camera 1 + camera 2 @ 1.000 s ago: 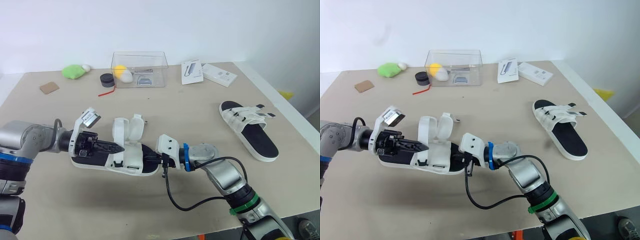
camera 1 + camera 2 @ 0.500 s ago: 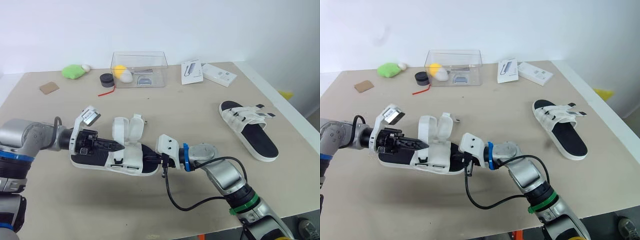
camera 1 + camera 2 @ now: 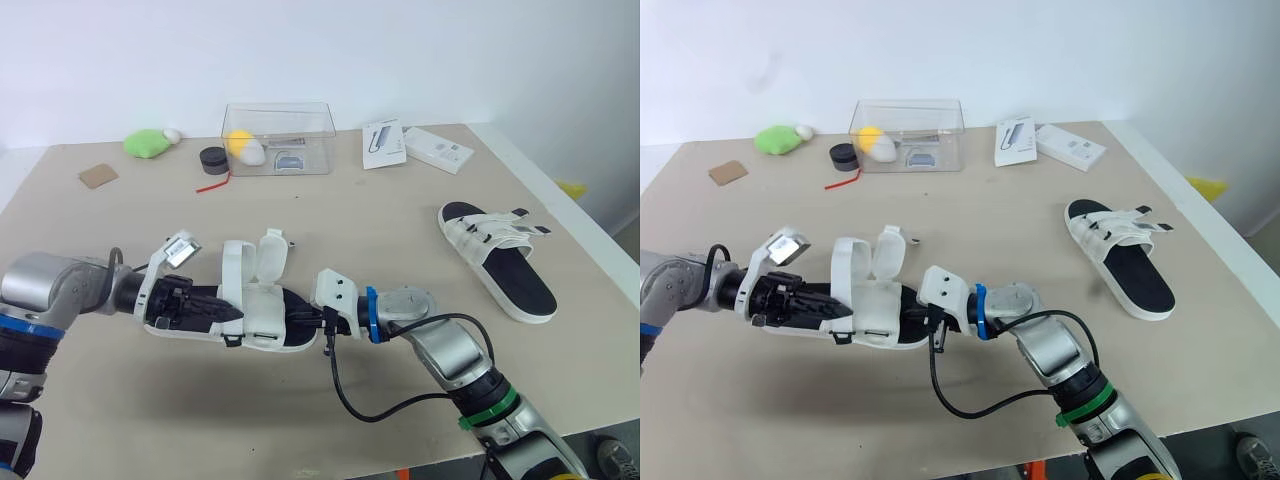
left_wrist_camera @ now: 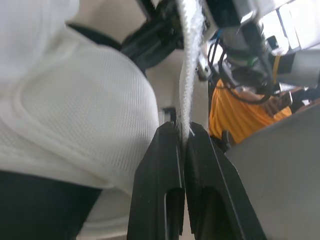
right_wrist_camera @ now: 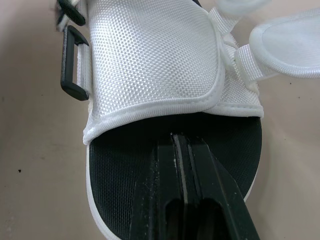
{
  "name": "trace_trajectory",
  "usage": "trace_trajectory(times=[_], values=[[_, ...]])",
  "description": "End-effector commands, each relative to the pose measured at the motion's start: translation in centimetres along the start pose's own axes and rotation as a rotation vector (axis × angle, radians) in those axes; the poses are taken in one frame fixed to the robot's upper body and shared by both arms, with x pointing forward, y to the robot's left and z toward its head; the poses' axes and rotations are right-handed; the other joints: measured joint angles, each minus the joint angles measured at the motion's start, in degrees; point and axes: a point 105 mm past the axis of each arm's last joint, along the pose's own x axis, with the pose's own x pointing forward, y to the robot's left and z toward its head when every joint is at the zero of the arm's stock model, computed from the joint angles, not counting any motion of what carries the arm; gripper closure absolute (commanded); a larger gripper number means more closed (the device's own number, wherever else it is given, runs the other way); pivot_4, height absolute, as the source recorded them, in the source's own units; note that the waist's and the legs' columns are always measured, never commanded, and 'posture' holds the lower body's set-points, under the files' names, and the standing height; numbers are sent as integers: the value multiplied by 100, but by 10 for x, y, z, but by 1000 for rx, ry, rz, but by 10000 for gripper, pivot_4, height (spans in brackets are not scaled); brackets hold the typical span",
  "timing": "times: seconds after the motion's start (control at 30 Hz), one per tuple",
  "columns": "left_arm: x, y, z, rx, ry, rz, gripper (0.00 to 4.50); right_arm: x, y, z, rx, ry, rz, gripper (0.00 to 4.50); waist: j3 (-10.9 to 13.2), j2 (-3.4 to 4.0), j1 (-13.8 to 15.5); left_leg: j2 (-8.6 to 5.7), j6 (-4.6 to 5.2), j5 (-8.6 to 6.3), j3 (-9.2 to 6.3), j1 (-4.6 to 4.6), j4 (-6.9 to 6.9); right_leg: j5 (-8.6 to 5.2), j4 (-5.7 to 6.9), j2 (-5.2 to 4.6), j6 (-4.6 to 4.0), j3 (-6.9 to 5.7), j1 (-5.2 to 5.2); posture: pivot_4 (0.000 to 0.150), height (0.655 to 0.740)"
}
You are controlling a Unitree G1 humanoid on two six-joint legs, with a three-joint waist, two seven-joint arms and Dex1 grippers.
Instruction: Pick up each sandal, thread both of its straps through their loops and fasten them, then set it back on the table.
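A sandal [image 3: 262,322] with a black footbed and white straps lies on the table [image 3: 350,230], left of centre. Its two strap flaps [image 3: 258,262] stand up. My left gripper [image 3: 228,313] reaches in from the heel side, shut on the edge of a white strap [image 4: 189,60]. From the other end, my right gripper [image 3: 320,322] rests shut on the sandal's footbed, as the right wrist view shows [image 5: 181,140]. A black loop [image 5: 72,65] sits at the side of the front strap. The second sandal [image 3: 497,258] lies alone at the right.
A clear box [image 3: 278,138] with small items stands at the back. Near it are a green lump [image 3: 147,143], a black disc [image 3: 212,159], a red cord [image 3: 212,184] and a brown square [image 3: 98,176]. Two white boxes [image 3: 384,143] [image 3: 438,149] lie back right.
My left gripper and wrist have sunk lower toward the table. The strap flaps stand about as far apart as before. The right arm has stayed put.
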Motion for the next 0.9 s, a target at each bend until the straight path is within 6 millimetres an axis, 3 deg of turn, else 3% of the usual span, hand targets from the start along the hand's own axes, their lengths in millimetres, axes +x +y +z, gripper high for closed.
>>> trace_trajectory(times=[0.03, 0.3, 0.4, 0.63, 0.9], values=[[-2, -8, 1, 63, 20, -12, 43655, 4, 9, -24, 51, 89, 26, 45000, 0, 0, 0, 0, 0, 0, 0, 0, 0, -1, 0, 0, -2, 0, 0, 1500, 7400], [-2, -7, -6, 119, 40, 4, 43655, 4, 10, -24, 54, 87, 28, 45000, 0, 0, -1, 2, 0, 0, 1, 0, -1, -1, 0, 1, -1, -1, -2, 1500, 7400], [-3, -6, -6, 127, 38, 15, 35858, 5, 10, -24, 54, 86, 29, 45000, 0, 0, 0, 2, 0, 0, 1, 0, -1, -2, 0, 1, -2, -1, -1, 1500, 7400], [-13, -16, -1, 154, -25, 25, 578, 4, 12, -24, 62, 86, 29, 45000, 0, 0, 4, 1, 0, 0, 1, 3, -1, -8, 2, 0, -14, 1, 1, 1500, 7400], [-13, -19, 22, 179, -158, 27, 176, 7, 13, -23, 59, 79, 43, 45000, 0, 0, 4, 1, 0, 0, 1, 3, 0, -8, 4, 0, -13, 1, 1, 1500, 7400]])
